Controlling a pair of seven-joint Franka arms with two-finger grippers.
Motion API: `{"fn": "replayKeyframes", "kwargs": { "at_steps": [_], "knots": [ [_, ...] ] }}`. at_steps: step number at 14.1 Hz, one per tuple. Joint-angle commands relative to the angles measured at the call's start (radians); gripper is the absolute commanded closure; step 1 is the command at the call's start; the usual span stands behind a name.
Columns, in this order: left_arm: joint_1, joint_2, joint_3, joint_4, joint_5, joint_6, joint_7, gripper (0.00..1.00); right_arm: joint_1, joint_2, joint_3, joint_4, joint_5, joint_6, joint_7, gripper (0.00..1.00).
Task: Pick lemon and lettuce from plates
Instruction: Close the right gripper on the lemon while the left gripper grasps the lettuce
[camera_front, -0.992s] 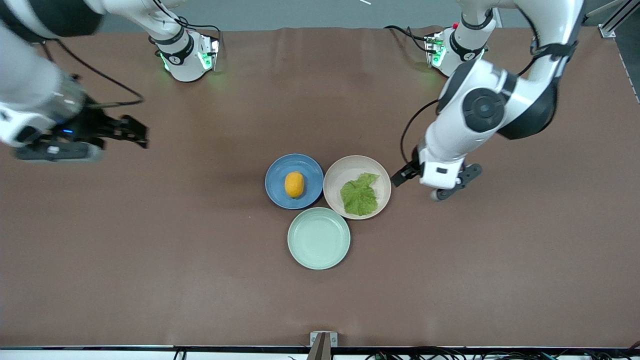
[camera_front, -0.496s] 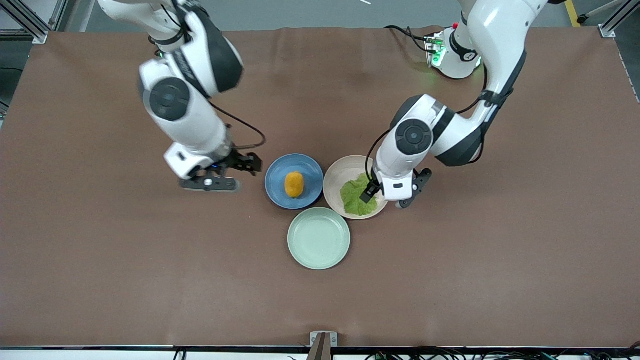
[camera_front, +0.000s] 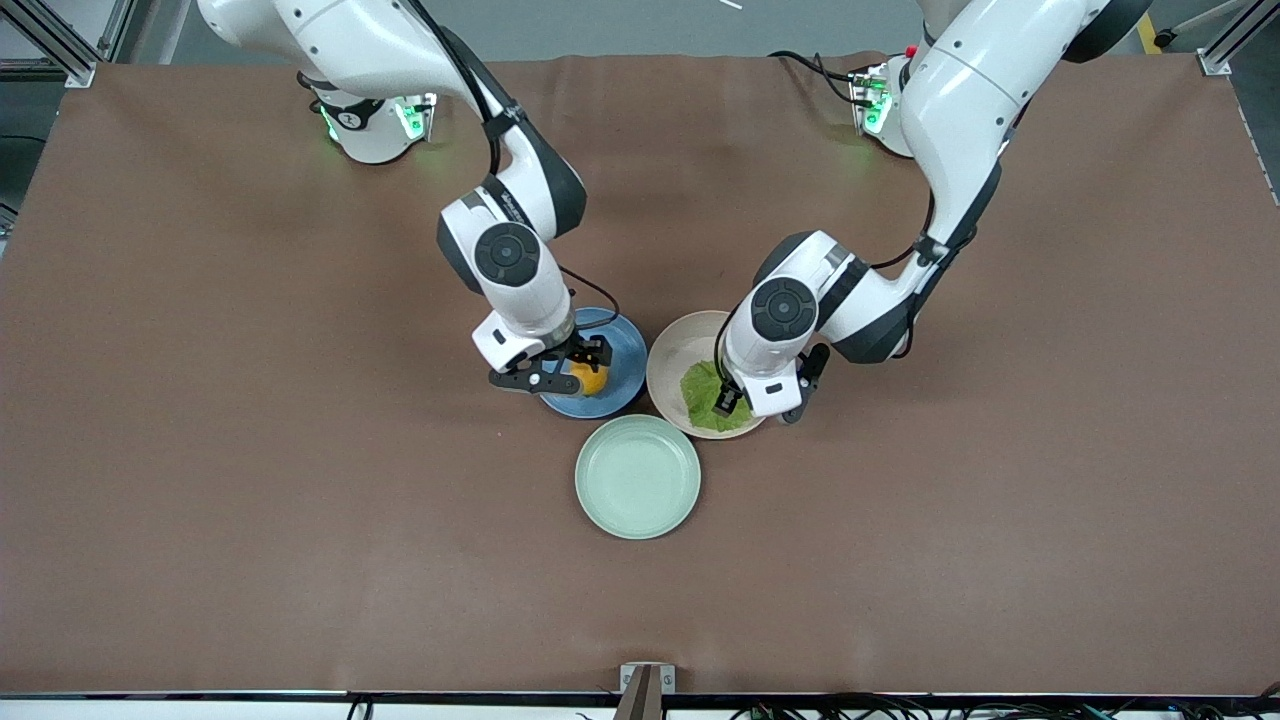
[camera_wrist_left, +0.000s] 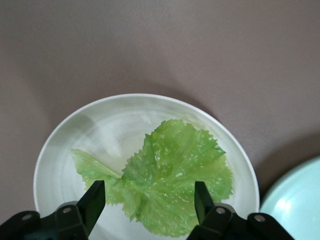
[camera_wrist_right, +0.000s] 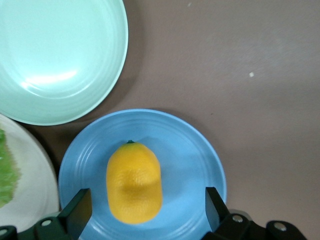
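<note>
While each tool gapes, the lemon (camera_wrist_right: 134, 181) sits between the right tool (camera_wrist_right: 145, 212), lettuce (camera_wrist_left: 170, 180) between the left tool (camera_wrist_left: 149, 200).

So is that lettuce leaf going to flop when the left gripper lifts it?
Probably: the lettuce looks thin and crinkled, lying flat on the beige plate, so it likely droops. The open left gripper straddles it; ragged edges may tear.
</note>
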Motion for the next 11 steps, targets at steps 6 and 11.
{"fn": "replayKeyframes", "kwargs": {
  "at_steps": [6, 11],
  "knots": [
    [-0.008, 0.038, 0.007, 0.023, 0.019, -0.007, -0.054, 0.41, 0.037, 0.067, -0.007, -0.006, 0.075, 0.102, 0.017, 0.0],
    [-0.008, 0.046, 0.008, 0.023, 0.018, -0.009, -0.058, 0.61, 0.059, 0.093, -0.007, -0.004, 0.075, 0.128, 0.015, 0.19]
  ]
}}
